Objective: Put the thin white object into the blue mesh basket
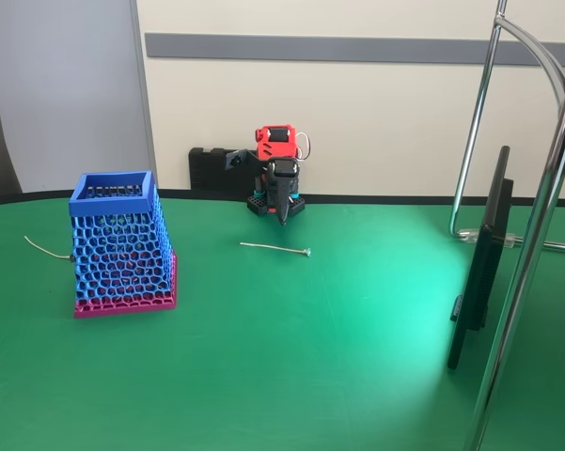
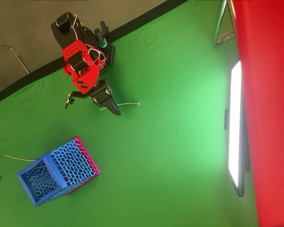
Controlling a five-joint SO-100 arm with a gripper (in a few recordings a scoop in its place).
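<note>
Green cloth covers the tabletop (image 1: 310,376). At the left in the fixed view, a curved wire (image 1: 45,249) lies just beside the blue mesh basket (image 1: 120,242), which stands upright near the edge. Open green separates it from the thin white object (image 1: 275,249), lying flat before the arm. Above it the jaws (image 1: 283,218) point down, closed and empty. A monitor (image 1: 481,263) stands at right.

Thin white stick (image 2: 125,104) lies beside end effector (image 2: 116,111), basket (image 2: 47,177) well apart
</note>
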